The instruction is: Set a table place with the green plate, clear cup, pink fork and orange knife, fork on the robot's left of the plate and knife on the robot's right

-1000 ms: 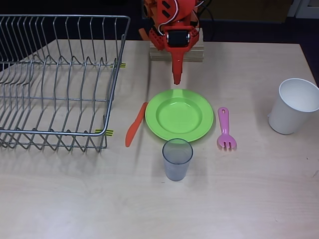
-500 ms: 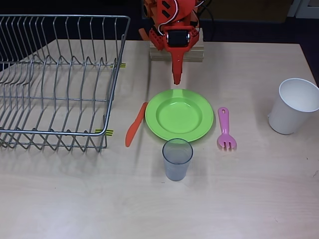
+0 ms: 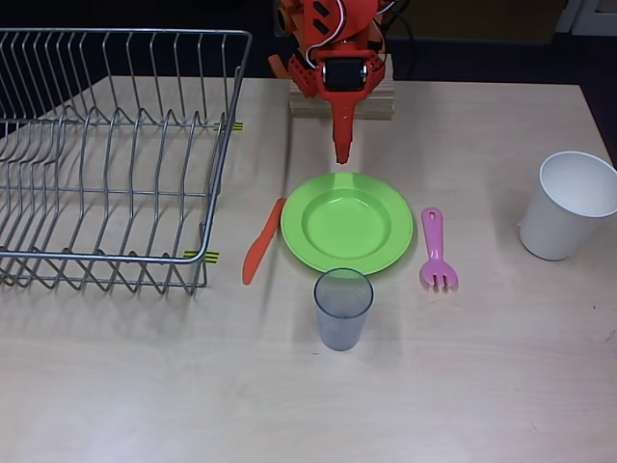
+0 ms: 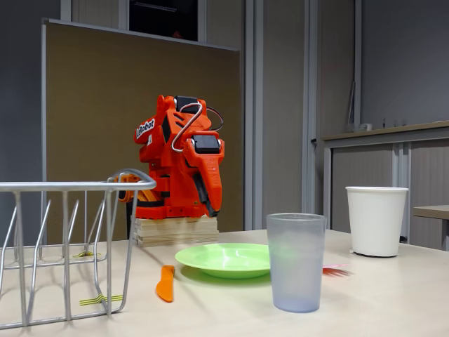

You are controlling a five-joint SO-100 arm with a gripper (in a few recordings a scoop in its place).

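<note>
The green plate (image 3: 347,223) (image 4: 224,258) lies in the middle of the table. In the overhead view the orange knife (image 3: 261,242) (image 4: 165,283) lies just left of it and the pink fork (image 3: 436,252) (image 4: 335,269) just right of it. The clear cup (image 3: 342,308) (image 4: 295,261) stands upright in front of the plate. My gripper (image 3: 341,152) (image 4: 210,208) is shut and holds nothing. It points down over the table just behind the plate's far rim, with the arm folded back over its wooden base (image 3: 340,99).
A wire dish rack (image 3: 106,154) (image 4: 63,246) fills the left of the table. A white opaque cup (image 3: 569,204) (image 4: 376,220) stands at the right edge. Bare tabletop runs along the front.
</note>
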